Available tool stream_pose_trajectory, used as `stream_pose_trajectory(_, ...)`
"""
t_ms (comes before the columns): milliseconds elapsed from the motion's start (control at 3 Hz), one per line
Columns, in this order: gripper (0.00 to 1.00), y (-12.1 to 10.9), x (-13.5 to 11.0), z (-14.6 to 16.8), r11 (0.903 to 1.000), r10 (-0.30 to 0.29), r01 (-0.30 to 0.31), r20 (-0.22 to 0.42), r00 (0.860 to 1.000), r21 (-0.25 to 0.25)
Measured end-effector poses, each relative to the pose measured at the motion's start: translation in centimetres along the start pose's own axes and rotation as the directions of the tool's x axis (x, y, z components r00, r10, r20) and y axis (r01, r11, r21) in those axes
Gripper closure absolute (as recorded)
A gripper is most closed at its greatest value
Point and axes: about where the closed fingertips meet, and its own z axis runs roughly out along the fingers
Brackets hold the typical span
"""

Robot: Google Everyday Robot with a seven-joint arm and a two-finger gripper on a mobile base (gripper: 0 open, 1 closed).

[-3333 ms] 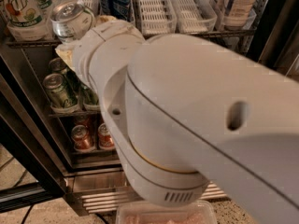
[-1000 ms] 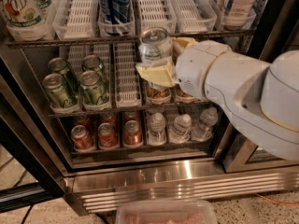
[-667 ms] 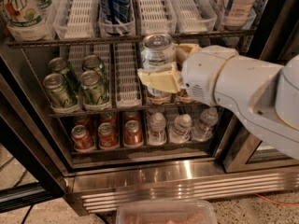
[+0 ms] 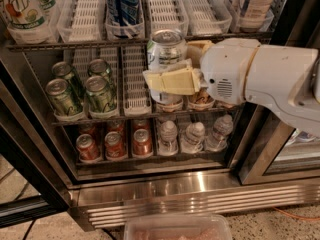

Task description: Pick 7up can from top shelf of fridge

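Note:
My gripper (image 4: pixel 172 80) is shut on a slim white 7up can (image 4: pixel 167 48) with a silver top. It holds the can upright in front of the fridge (image 4: pixel 200 196), just below the front rail of the top shelf (image 4: pixel 90 43) and out in front of the middle rack. The cream fingers (image 4: pixel 175 81) wrap the can's lower half and hide part of its lettering. The white arm reaches in from the right. Another white 7UP can (image 4: pixel 21 8) stands on the top shelf at the far left.
A blue Pepsi can (image 4: pixel 122 4) stands in a white lane of the top shelf. Short green cans (image 4: pixel 82 91) are on the middle rack, red cans (image 4: pixel 115 144) and water bottles (image 4: pixel 192 134) below. A clear plastic tub (image 4: pixel 177 228) lies on the floor.
The arm has pulled back from filling the view and swung right; the can it holds went from the upper left to the middle, then edged slightly left and up.

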Motion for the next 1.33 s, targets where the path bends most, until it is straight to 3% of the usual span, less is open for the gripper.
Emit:
stream_pose_trajectory(333,1.0,1.3,-1.27,0.61,0.9949,0.013,-0.01,0.035,0.999,-0.1)
stream_pose_trajectory(667,1.0,2.23,-1.94,0.92,0.9948,0.011,-0.004,0.069,0.998,-0.102)
stream_pose_trajectory(1000,1.0,2.27,-1.8,0.65,0.9988,0.026,-0.022,0.091,0.996,-0.044)
stream_pose_trajectory(1333,1.0,2.3,-2.01,0.79,0.9985,0.031,-0.026,0.097,0.995,-0.049)
